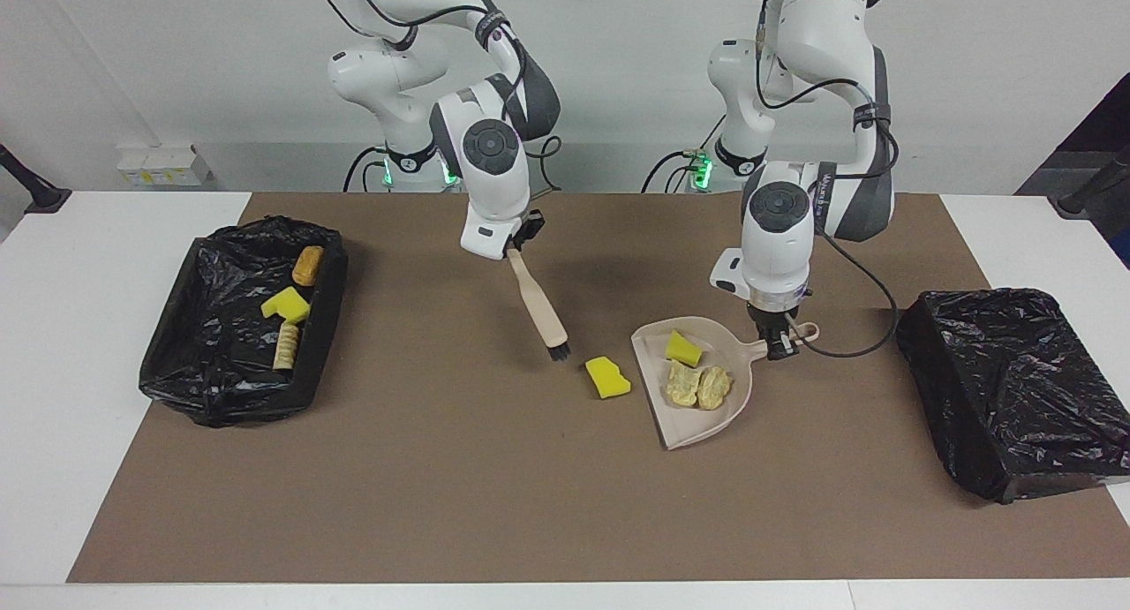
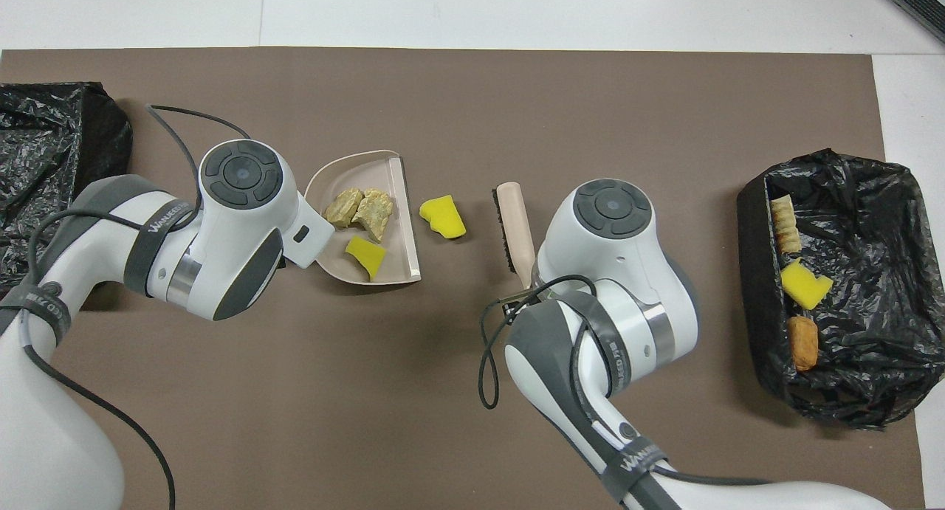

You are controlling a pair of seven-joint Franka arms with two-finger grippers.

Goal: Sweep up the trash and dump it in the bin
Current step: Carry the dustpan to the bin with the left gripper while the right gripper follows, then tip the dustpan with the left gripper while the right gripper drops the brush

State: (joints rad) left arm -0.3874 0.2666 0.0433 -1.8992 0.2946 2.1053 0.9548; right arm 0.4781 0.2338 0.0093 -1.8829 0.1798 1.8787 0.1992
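Facing view: the loose yellow scrap [image 1: 607,377] lies on the worktop between the brush [image 1: 541,305] bristles and the dustpan [image 1: 691,420] lip. The right gripper [image 1: 521,239] clamps the brush handle, and the left gripper [image 1: 781,343] clamps the dustpan's. A short sweep toward the pan should carry the scrap in.

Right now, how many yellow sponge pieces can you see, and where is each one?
3. One yellow sponge piece lies in the dustpan, one sits on the mat between the dustpan and the brush, and one is in the open bin. More may be hidden in the bags.
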